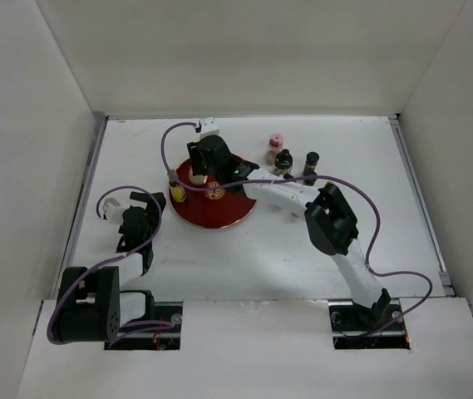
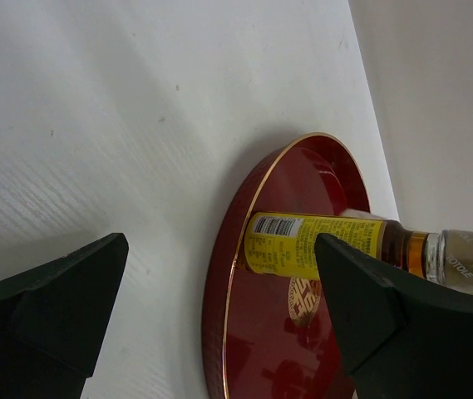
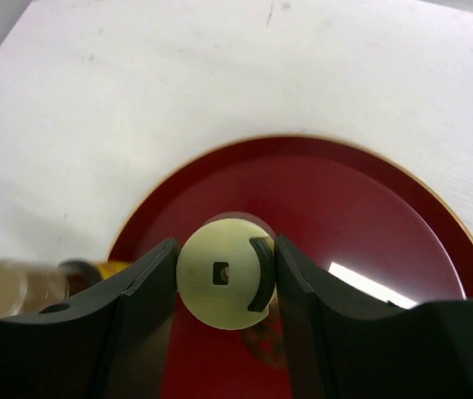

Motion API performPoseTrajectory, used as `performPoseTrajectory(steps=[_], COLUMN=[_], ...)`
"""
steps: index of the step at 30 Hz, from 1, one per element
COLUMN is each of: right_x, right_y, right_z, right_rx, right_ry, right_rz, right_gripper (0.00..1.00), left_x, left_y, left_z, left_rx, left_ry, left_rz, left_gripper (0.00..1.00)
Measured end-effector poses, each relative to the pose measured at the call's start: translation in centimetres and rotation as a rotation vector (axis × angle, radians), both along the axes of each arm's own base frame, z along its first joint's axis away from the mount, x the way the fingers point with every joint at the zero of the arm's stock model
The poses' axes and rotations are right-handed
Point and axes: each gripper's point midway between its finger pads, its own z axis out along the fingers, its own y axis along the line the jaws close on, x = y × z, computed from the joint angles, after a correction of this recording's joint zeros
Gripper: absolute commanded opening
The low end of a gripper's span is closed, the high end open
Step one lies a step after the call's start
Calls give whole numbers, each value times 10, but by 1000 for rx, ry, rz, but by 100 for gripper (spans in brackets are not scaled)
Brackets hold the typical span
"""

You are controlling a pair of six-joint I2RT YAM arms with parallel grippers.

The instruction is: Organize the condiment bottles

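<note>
The right fingers are closed on the round cap of a cream-capped bottle, one finger on each side, above the red tray. I cannot tell whether the bottle's bottom rests on the tray or hangs a little over it. Just outside these fingers, on the side toward the tray rim, stands a yellow-labelled bottle with a clear cap. The left fingers are wide apart and hold nothing; the yellow-labelled bottle is in front of them, partly behind one finger.

The grip is only on the smooth round cap, so I think the bottle may turn or slip out if the arm moves fast. A sideways move could also push the neighbour, which is close to the rim and could fall onto the surface. Far to the right of the right fingers, off the tray, wait a pink-capped bottle and two black-capped bottles.
</note>
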Motion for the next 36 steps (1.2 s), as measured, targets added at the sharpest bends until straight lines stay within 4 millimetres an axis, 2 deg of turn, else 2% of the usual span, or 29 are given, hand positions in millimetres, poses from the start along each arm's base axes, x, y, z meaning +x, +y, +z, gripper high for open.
performPoseTrajectory(steps=[6,10,15,19,22,25,27,29,31,34,36], right_x=[17,23,21,17,13,4,-5,-16,-28,-42,-50], right_y=[21,30,35,43,39,28,16,1,-18,-52,-83], right_z=[-12,-16,-21,-19,-33,-50,-50,-36,-4,62,104], right_rx=[26,44,53,78,71,46,37,43,82,176,250], right_ry=[-18,-25,-18,-33,-20,10,23,21,-11,-98,-164], right_rz=[2,1,3,13,10,4,-1,-8,-21,-45,-73], right_gripper=[50,61,73,77,78,78,78,78,74,52,39], left_x=[1,1,1,1,1,1,1,1,1,2,2], left_y=[-2,-2,-3,-4,-4,-4,-4,-5,-5,-5,-5], left_z=[-3,-3,-3,-3,-3,-3,-2,-2,-2,-2,-2], left_rx=[-7,-11,-14,-17,-17,-17,-18,-18,-18,-18,-18], left_ry=[6,4,4,3,3,2,2,1,0,-1,-1], left_rz=[-6,-9,-14,-17,-17,-18,-18,-19,-19,-20,-20], left_gripper=[100,100,100,100,100,100,100,100,100,100,100])
